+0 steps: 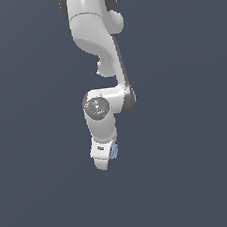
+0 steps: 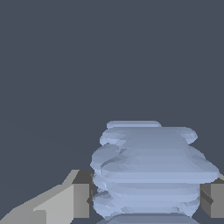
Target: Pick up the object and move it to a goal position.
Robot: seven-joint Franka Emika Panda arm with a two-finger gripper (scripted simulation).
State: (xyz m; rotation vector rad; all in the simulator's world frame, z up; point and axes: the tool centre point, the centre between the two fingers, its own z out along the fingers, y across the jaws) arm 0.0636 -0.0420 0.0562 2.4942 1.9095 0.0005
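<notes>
Between tool fingers, ribbed pale blue object, exterior mostly hides it

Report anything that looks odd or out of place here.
Nothing stands out. The pale blue ribbed lump sits squarely between the gripper fingers, and no damage or spill shows on the plain grey ground.

A glossy white, rounded arm with dark grey joint bands and pale grey blocky fingers.
</notes>
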